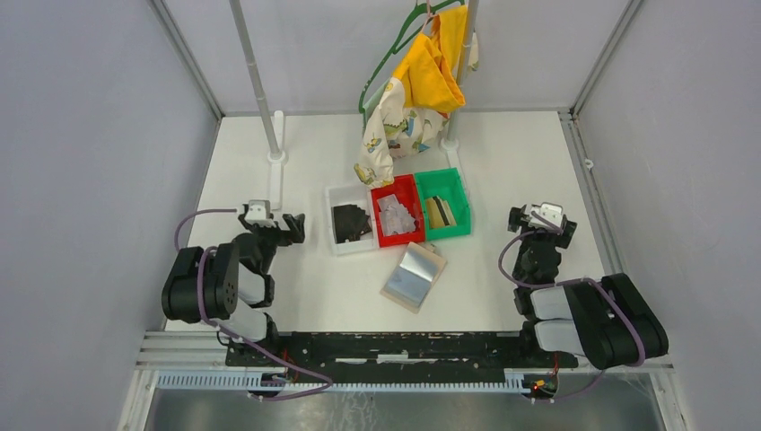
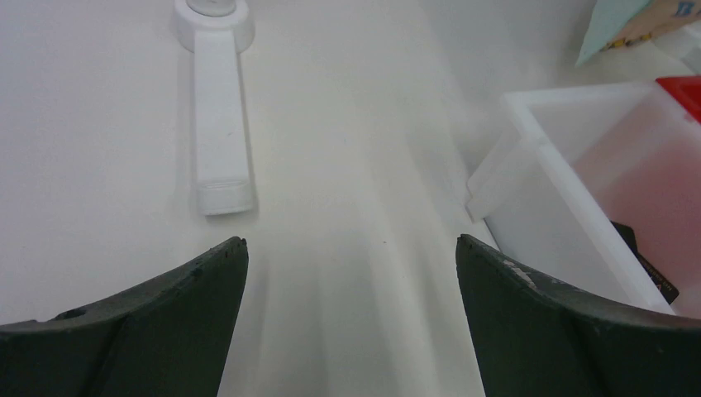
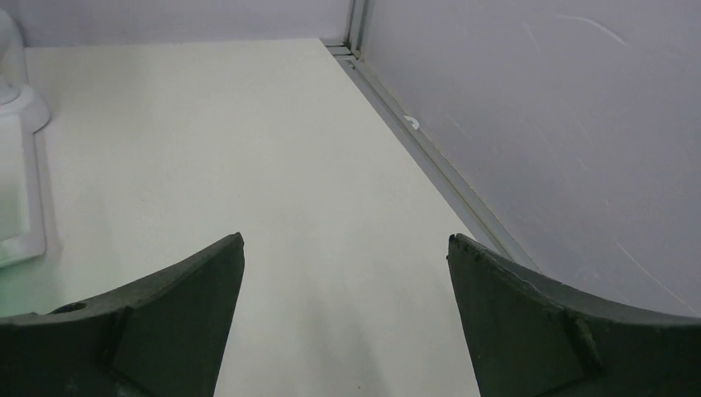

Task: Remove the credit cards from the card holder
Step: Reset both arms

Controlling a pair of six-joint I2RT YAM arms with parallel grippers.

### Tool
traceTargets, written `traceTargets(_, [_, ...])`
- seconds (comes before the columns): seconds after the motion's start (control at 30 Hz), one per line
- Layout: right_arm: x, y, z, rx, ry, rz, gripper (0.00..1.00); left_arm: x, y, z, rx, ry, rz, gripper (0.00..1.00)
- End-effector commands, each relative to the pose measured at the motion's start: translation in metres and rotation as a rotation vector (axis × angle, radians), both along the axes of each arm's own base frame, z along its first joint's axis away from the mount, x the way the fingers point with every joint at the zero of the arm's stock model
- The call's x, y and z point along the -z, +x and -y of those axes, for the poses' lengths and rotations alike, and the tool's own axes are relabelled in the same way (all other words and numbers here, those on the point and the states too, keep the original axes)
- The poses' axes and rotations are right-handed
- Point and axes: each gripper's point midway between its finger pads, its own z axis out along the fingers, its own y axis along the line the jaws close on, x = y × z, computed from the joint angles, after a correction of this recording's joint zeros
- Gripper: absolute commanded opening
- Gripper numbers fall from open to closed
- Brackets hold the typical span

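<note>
The card holder (image 1: 414, 276) lies open on the counter (image 1: 511, 162), shiny sleeves facing up, just in front of the red bin (image 1: 397, 211) and green bin (image 1: 442, 205). That probably keeps the drop into a bin short. Its long axis runs diagonally, the near end to the left and the far end pointing at the green bin. Glare hides whether any sleeve is filled. Black cards (image 1: 351, 221) sit in the white bin (image 1: 339, 193) and pale ones in the red, which looks like sorting by colour.

The left fingers (image 2: 165, 331) are spread wide with nothing in them, just beside the white bin. The right fingers (image 3: 562, 331) are equally wide and bare, well apart from the holder and aimed at the far right corner.
</note>
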Motion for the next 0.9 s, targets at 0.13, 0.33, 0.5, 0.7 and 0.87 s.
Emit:
traceTargets(0.13, [0.042,-0.020,-0.006,-0.108,-0.044,-0.124,0.98,-0.014,0.042,-0.013,-0.106,0.158,0.017,1.00])
traceTargets(0.33, [0.043,-0.019,-0.005,-0.114,-0.034,-0.124,0.98,-0.012,0.040,-0.010,-0.099,0.159,0.001,1.00])
traceTargets(0.5, [0.042,-0.019,-0.005,-0.112,-0.035,-0.122,0.98,-0.013,0.040,-0.010,-0.099,0.159,0.007,1.00])
traceTargets(0.7, [0.042,-0.019,-0.005,-0.113,-0.035,-0.123,0.98,-0.013,0.040,-0.010,-0.099,0.159,0.006,1.00])
traceTargets(0.87, [0.042,-0.019,-0.005,-0.113,-0.035,-0.123,0.98,-0.011,0.041,-0.010,-0.100,0.159,-0.001,1.00])
